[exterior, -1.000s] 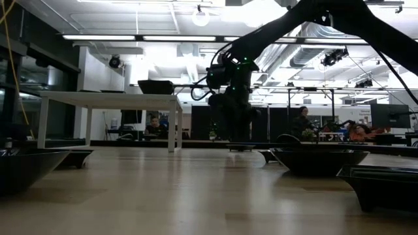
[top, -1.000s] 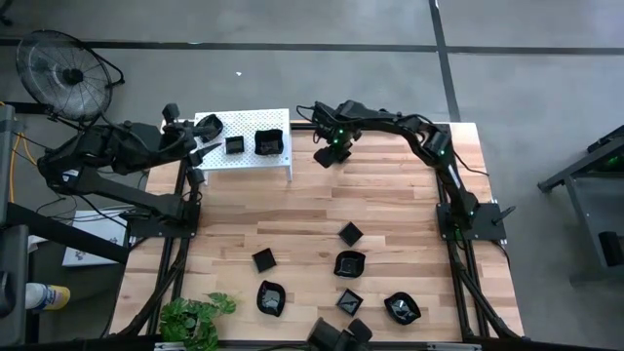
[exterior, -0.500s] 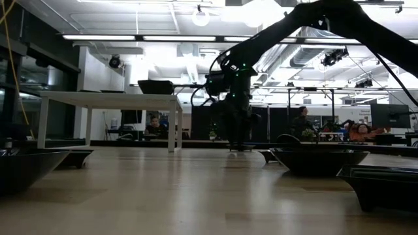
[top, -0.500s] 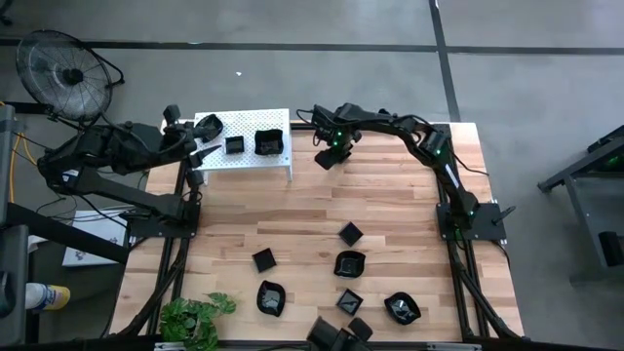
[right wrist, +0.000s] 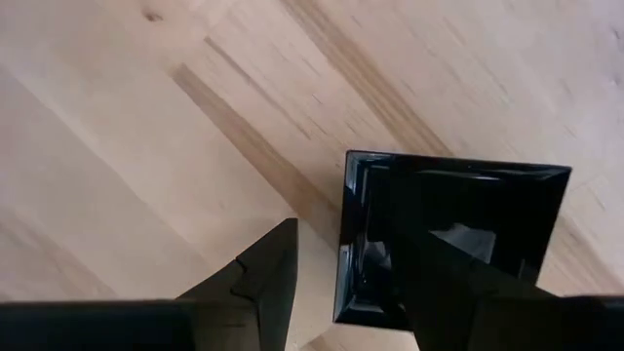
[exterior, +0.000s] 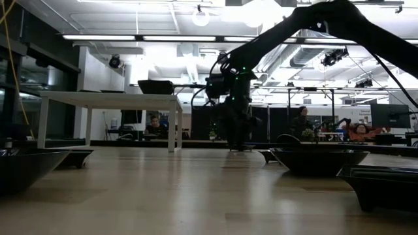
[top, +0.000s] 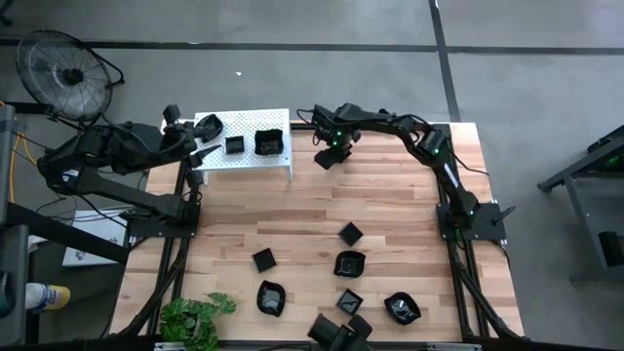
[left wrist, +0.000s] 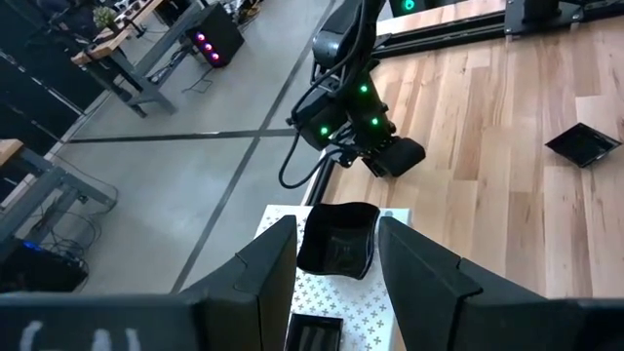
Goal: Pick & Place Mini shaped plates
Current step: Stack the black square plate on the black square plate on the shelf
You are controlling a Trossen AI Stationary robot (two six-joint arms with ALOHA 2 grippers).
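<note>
Near twelve o'clock on the surface point(top: 390, 205): right tool point(top: 330, 156), down low, partly open over a square plate point(right wrist: 487, 214), astride one rim wall but not yet pinching it, with one finger inside the dish and the other outside. Off at eleven o'clock, by the white shelf point(top: 249, 161): left tool point(top: 200, 153), waiting with fingers apart and nothing between them, facing a wavy plate point(left wrist: 338, 239) on the shelf top. Toward six o'clock: the remaining loose plates point(top: 350, 264), well apart from both arms.

Risks from here: a glossy rim to be held by one edge only, so liable to pivot or slip out if swung quickly; a tilted release, leaving the dish rocking or flipped; a clip against the shelf's near edge if carried across too low; crowding between the two arms around the shelf, given how near both stand.

Hard to make out: whether the outer finger rests on the wood or hangs just above it, since the low view gives only a dark silhouette. Hidden too: the plate's near corner, behind the inner finger.
</note>
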